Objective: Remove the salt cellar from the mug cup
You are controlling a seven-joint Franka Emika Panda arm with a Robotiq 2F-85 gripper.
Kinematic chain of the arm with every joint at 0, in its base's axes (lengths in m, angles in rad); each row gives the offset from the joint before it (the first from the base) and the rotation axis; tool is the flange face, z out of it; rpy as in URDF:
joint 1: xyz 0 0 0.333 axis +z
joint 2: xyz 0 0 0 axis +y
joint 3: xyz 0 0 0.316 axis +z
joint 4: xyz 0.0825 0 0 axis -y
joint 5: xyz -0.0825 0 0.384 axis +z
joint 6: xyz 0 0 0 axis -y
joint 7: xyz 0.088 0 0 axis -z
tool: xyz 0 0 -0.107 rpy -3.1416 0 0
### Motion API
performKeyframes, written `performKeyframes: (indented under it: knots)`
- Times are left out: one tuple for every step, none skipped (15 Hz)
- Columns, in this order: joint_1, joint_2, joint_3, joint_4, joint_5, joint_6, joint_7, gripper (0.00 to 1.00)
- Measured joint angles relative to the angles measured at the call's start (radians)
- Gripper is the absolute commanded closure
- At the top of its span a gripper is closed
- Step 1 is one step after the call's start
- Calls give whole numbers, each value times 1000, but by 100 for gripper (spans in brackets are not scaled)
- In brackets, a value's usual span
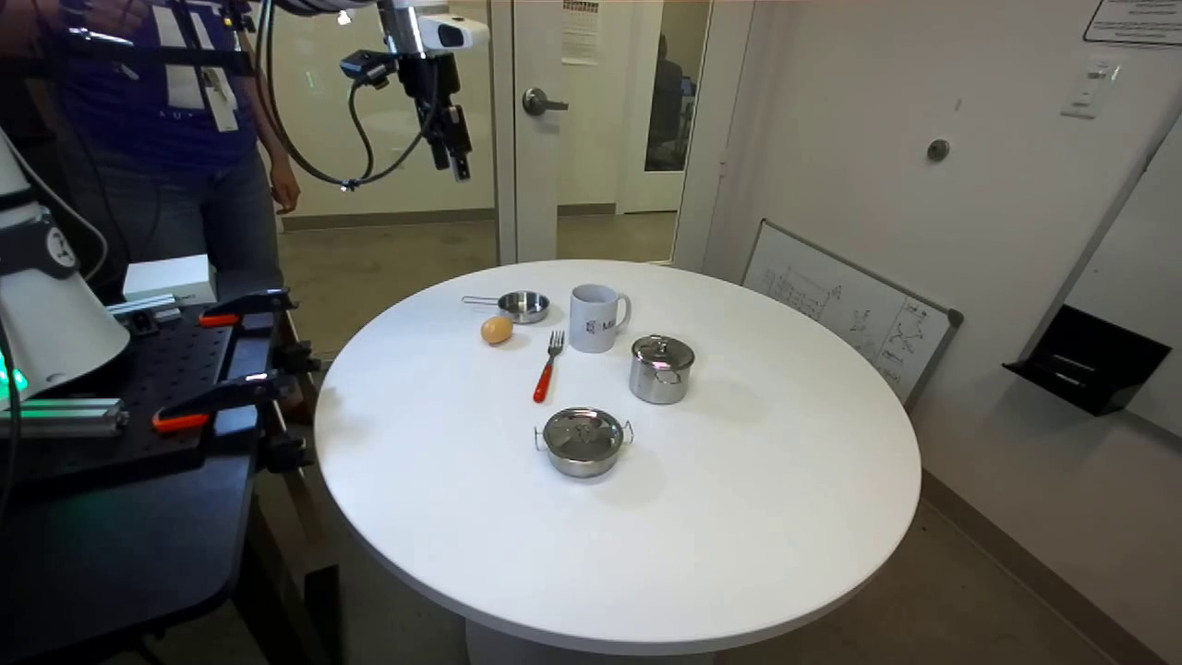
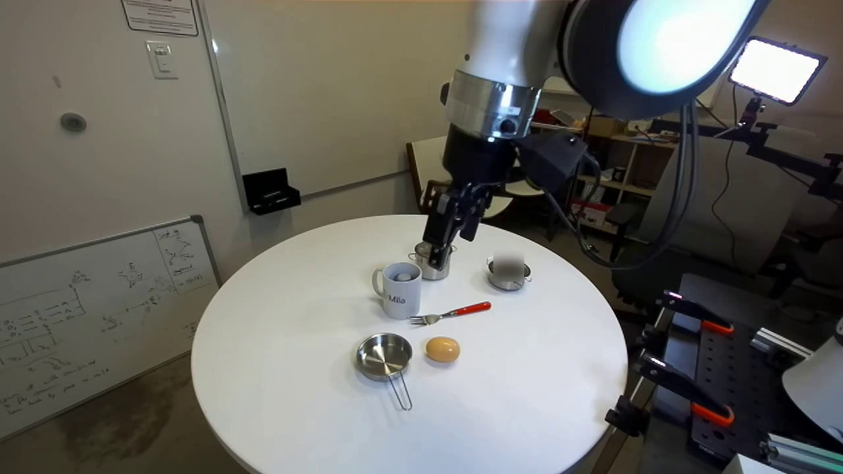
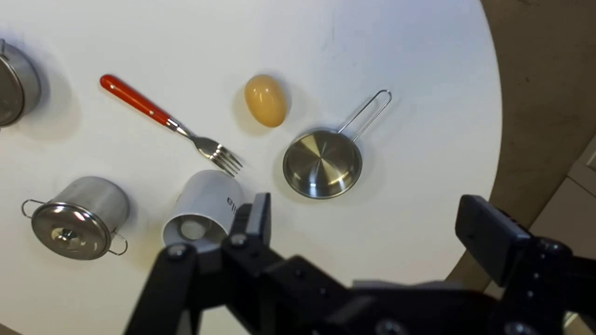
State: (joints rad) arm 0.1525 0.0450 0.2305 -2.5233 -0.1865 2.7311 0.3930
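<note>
The white mug cup [image 1: 589,320] stands upright on the round white table, with lettering on its side. It also shows in an exterior view [image 2: 400,299] and in the wrist view [image 3: 212,193]. A pale, round-topped object, the salt cellar [image 2: 403,277], sits inside the mug; its top shows in the wrist view [image 3: 193,228], and its lower part is hidden by the mug wall. My gripper [image 3: 365,209] is open and empty, well above the table. In the wrist view its left finger overlaps the mug's edge. The gripper also shows in both exterior views [image 1: 459,171] [image 2: 452,247].
A lidded steel pot [image 1: 661,374] stands beside the mug. A red-handled fork [image 3: 139,102], an egg [image 3: 266,101] and a small steel pan [image 3: 322,164] lie near it. A shallow lidded pot [image 1: 584,448] stands farther off. The table [image 1: 739,517] is round.
</note>
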Motion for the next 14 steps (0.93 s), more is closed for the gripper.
performKeyframes:
  knots:
    - [-3,43,-15,23,-72,30,49,0]
    - [-5,89,-38,51,-149,53,100,0]
    - [-5,133,-63,81,-211,69,142,0]
    - [-5,179,-86,113,-242,77,167,0]
    - [-8,209,-94,130,-245,78,167,0]
    - [-10,216,-94,132,-245,78,167,0]
    - [-9,214,-91,130,-245,78,167,0]
    - [-7,207,-89,128,-245,78,167,0]
    - [-5,202,-87,127,-245,78,167,0]
    - [-5,199,-87,127,-245,78,167,0]
    - [-6,199,-84,126,-237,78,164,0]
    - [-6,204,-81,127,-227,74,167,0]
    - [-5,213,-82,129,-225,68,180,0]
    - [-3,229,-87,133,-226,63,206,0]
